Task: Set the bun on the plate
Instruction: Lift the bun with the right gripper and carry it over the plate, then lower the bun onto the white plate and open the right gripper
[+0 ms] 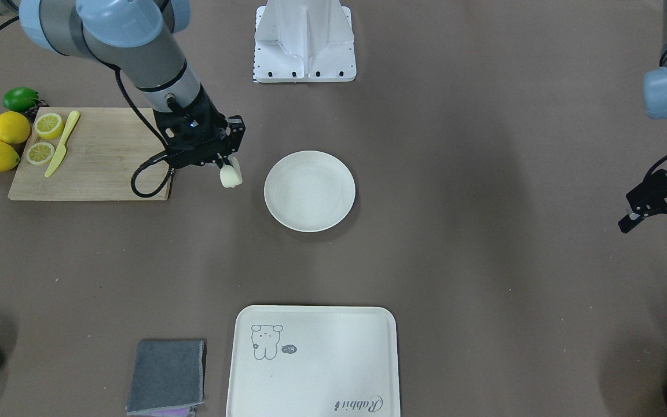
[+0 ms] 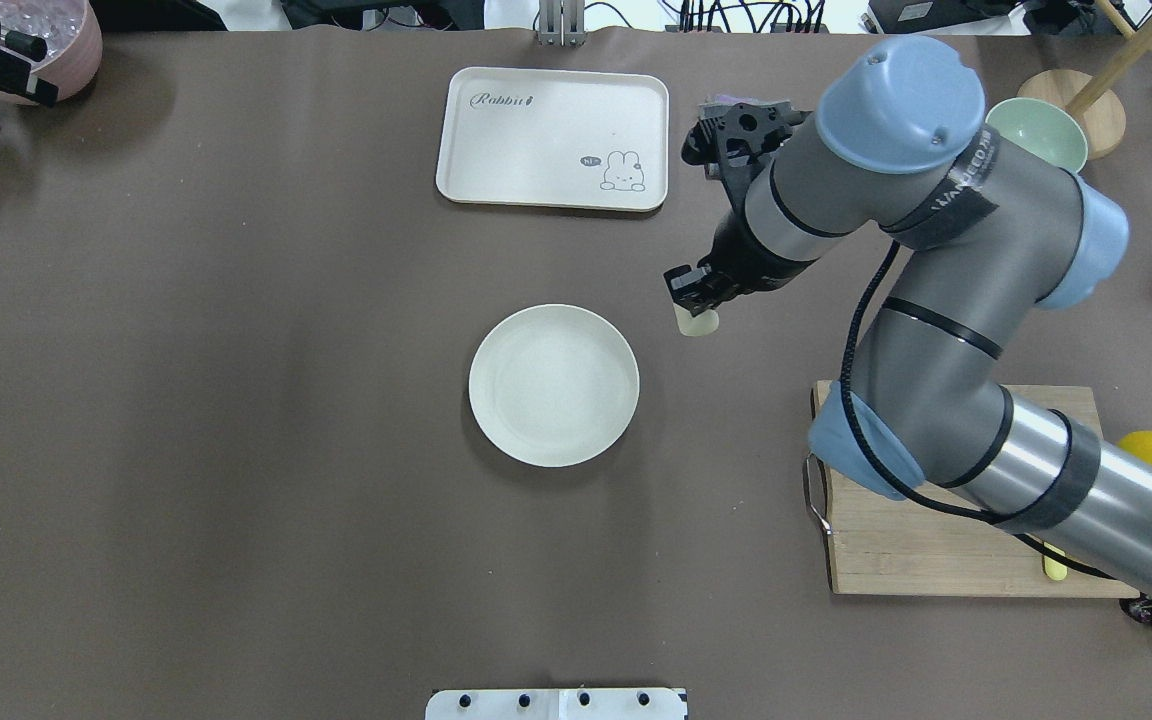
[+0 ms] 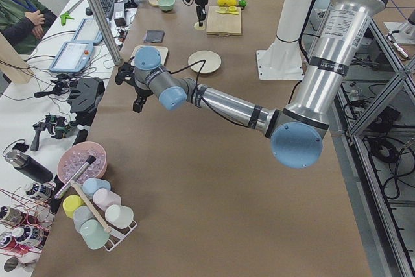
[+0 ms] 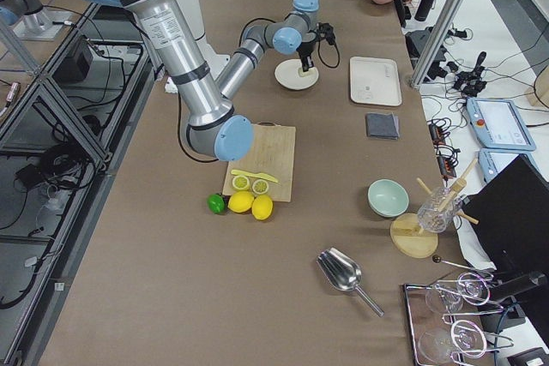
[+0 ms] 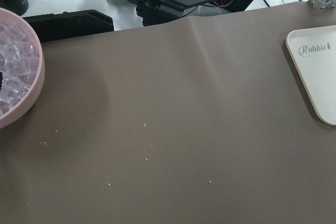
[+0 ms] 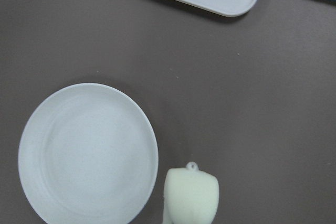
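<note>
front-facing view: the right gripper [image 1: 228,165] grips the small, pale cream, rounded bun [image 1: 231,177] just left of the round, shallow, off-white plate [image 1: 309,191]; the left gripper [image 1: 658,230], far right, has its 2 fingers spread. overhead view: the bun is near the plate's right rim, apart from it.

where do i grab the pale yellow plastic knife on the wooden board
Take the pale yellow plastic knife across its narrow width near mid-length, from straight above. It lies flat on the light wooden cutting board, cut lemon halves close beside it, so a sideways approach likely lacks room.
</note>
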Robot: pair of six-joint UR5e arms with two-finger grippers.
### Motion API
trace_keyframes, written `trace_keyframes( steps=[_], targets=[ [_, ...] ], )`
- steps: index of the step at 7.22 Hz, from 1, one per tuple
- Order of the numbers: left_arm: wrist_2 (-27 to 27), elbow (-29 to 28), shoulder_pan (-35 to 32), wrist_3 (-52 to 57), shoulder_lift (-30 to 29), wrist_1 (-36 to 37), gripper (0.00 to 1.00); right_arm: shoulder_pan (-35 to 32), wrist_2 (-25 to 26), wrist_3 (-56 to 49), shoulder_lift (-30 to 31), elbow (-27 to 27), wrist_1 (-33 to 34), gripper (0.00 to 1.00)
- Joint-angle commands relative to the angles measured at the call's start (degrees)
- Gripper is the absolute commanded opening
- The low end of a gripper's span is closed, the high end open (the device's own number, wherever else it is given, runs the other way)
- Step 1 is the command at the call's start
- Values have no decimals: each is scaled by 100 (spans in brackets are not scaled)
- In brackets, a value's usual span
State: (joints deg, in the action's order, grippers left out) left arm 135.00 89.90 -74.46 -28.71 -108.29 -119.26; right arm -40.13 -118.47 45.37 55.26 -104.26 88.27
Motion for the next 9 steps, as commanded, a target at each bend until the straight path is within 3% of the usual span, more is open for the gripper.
trace_keyframes(
  steps=[1,3,5,6,7,8,9],
  targets=[
    [-9,-25,28,6,-17,0,97,302,44,-2,-515,1025,-892,0],
    [0,19,28,-21,-34,0,97,479,44,-2,-726,1722,-1555,0],
    [0,2,28,-3,10,0,97,768,148,-2,-823,1769,-1655,0],
    [8,-16,28,-12,-42,35,97,848,149,-2,-850,1769,-1655,6],
    [8,-16,28,-12,-8,17,97,936,201,-2,-842,1769,-1663,75],
    [8,10,28,-21,27,0,97,989,228,-2,-841,1760,-1663,99],
    [0,19,28,-12,36,0,97,989,228,-2,-833,1752,-1663,100]
  ],
)
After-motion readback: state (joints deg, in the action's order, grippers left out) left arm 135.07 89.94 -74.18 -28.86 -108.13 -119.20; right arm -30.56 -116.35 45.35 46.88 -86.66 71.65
